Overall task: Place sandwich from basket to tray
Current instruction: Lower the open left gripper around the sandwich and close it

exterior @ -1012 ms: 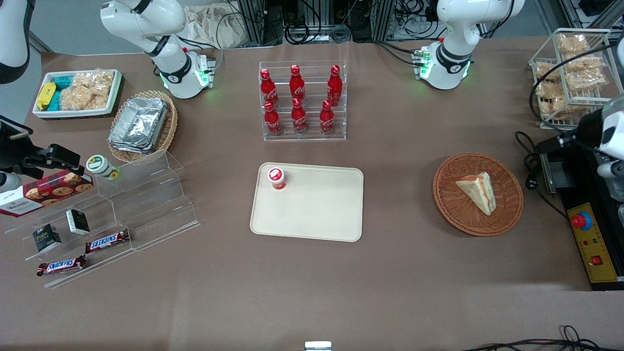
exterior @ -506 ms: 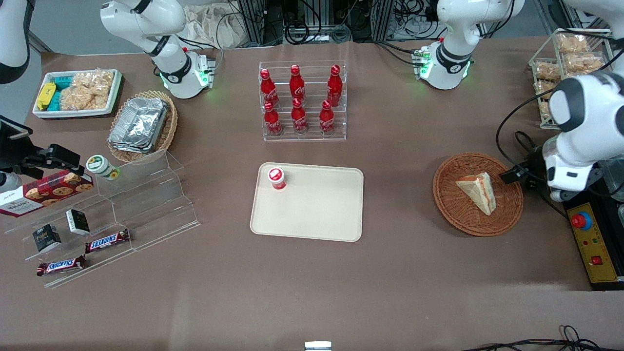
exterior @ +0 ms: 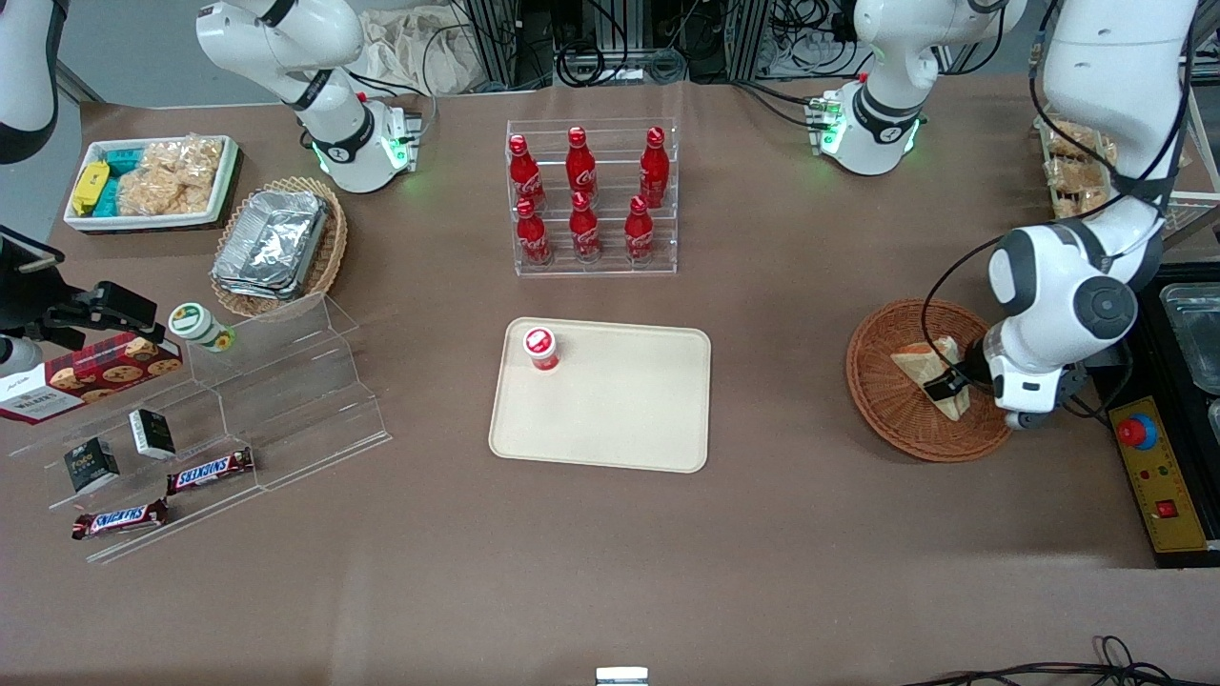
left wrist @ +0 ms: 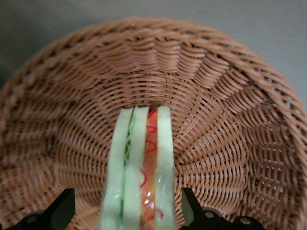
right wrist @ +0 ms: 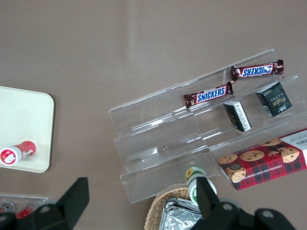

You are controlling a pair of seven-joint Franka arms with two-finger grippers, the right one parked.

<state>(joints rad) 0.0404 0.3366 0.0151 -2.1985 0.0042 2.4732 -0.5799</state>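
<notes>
Reddish-brown woven wicker basket (left wrist: 225, 124) holds the triangular white-bread sandwich (left wrist: 141, 177) upright on edge, while the left arm's gripper (left wrist: 127, 211) hovers over it, jaws open astride the wedge. An off-centre squeeze could topple it or crush it before the cream-beige plastic tray (exterior: 610, 419).

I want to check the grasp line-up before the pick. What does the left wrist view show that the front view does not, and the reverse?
Only the left wrist view shows the gripper open, a finger on each side of the sandwich, and the sandwich's red and green filling layers end on.

Of the two, only the front view shows the tray toward the parked arm's end, with a red bottle standing on it.

Both show the sandwich in the basket, with the gripper low over it.
</notes>
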